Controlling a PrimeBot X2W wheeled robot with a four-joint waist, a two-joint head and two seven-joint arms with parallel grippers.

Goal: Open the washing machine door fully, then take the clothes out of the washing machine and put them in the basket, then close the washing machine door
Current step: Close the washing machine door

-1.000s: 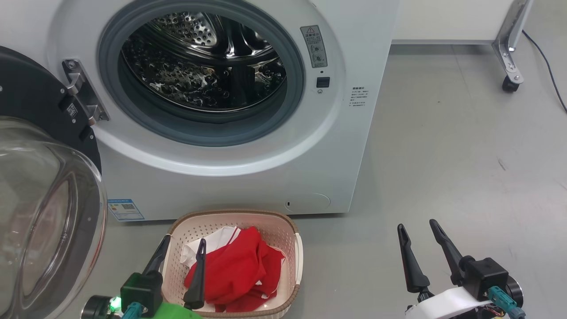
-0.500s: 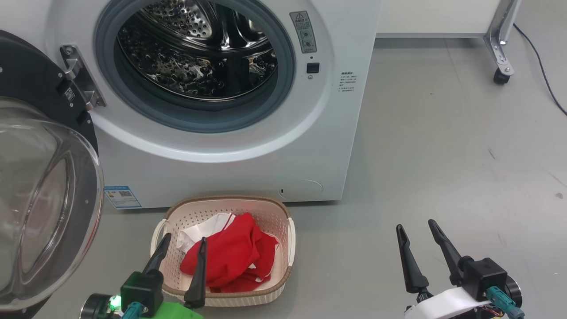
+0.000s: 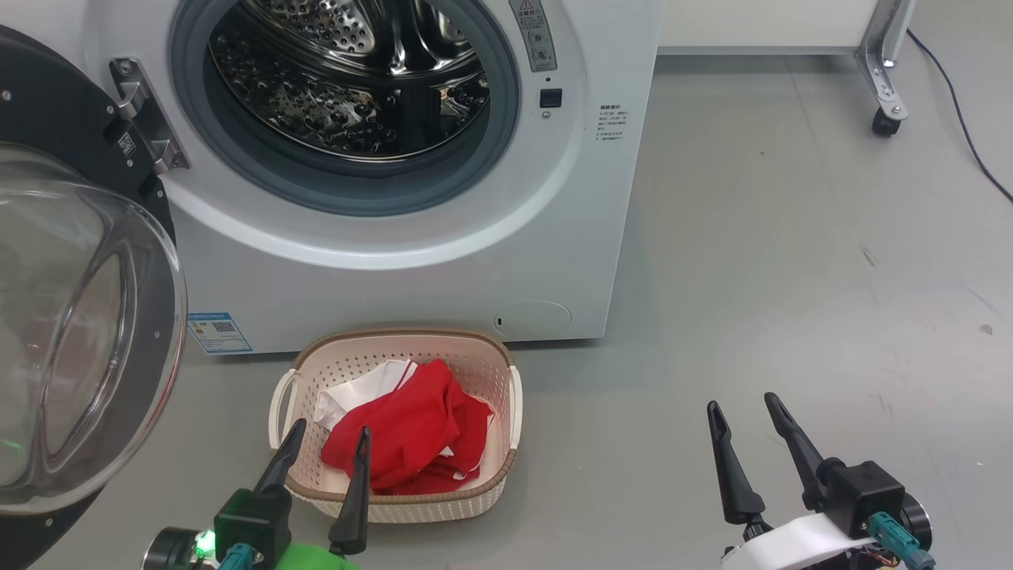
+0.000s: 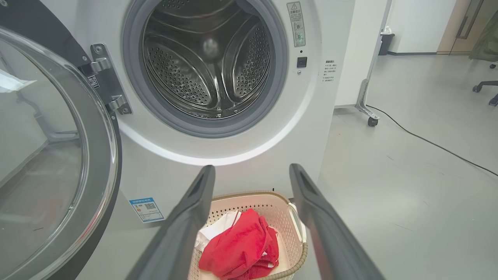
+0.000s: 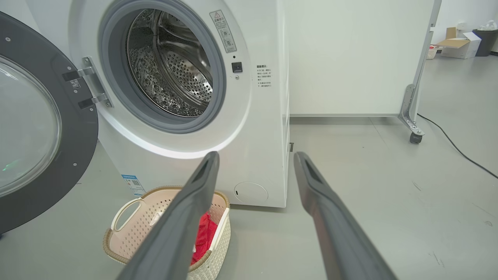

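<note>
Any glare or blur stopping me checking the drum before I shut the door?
Head view: sharp, but the drum is speckled with reflections and the door glass warps what lies behind. Left wrist view: clearest, straight into the drum; a bright glare band on the washing machine under the opening. Right wrist view: drum seen obliquely, same glare band.

The door [image 3: 47,103] runs off the left edge of my head view, and the washer [image 3: 396,277] loses its top there. Print on its front label [image 3: 610,127] is too small to read. In my right wrist view, 1 finger [image 5: 183,225] covers most of the clothes [image 5: 206,237] in the basket [image 5: 134,229].
</note>
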